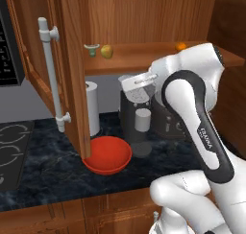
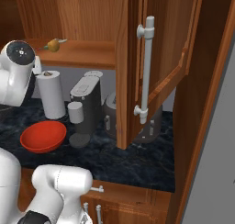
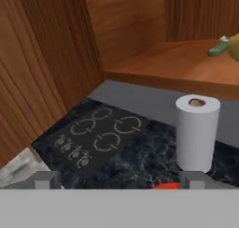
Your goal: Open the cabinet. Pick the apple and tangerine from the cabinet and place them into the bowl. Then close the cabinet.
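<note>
White arm bent high by cabinet [image 1: 67,60], hand [image 3: 119,180] open.

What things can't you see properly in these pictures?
- Tangerine: left base view, mostly hidden behind the robot's arm.
- Apple: hand view, cut off by the right edge.
- Bowl: hand view, just a red sliver at the bottom.
- Small green thing: left base view, too small to make out.
- Coffee machine: left base view, partly behind the arm.
</note>
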You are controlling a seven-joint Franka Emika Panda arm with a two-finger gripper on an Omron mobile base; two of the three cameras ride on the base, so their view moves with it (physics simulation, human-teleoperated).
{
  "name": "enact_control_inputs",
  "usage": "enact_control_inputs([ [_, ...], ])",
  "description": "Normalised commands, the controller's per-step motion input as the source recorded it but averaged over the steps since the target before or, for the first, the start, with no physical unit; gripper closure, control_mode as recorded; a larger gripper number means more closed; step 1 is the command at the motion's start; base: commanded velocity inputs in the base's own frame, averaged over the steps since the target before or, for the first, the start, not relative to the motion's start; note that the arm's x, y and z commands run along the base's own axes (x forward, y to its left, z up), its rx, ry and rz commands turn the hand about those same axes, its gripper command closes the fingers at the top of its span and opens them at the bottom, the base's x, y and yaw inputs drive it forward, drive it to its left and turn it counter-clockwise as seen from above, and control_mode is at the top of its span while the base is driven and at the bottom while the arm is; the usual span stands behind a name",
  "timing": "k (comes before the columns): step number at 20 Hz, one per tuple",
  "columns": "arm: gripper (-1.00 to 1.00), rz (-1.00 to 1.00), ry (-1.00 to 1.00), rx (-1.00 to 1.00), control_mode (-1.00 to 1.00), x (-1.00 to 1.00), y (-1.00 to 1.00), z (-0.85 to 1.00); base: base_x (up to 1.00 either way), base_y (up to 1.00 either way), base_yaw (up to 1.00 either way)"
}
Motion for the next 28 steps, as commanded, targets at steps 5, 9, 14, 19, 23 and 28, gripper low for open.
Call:
enact_control_inputs([
  [5, -1.00, -0.40, -0.03, 0.00, -1.00, 0.13, -0.13, 0.28, 0.00, 0.00, 0.00],
  [9, -1.00, -0.40, 0.00, 0.00, -1.00, 0.09, -0.13, 0.19, 0.00, 0.00, 0.00],
  [14, -1.00, -0.32, 0.00, 0.00, -1.00, 0.26, -0.10, 0.22, 0.00, 0.00, 0.00],
  [19, -1.00, -0.05, -0.01, 0.00, -1.00, 0.12, 0.00, 0.05, 0.00, 0.00, 0.00],
  [23, -1.00, 0.00, 0.00, 0.00, -1.00, 0.01, 0.00, 0.00, 0.00, 0.00, 0.00],
  [28, -1.00, 0.00, 0.00, 0.00, -1.00, 0.13, -0.01, 0.00, 0.00, 0.00, 0.00],
])
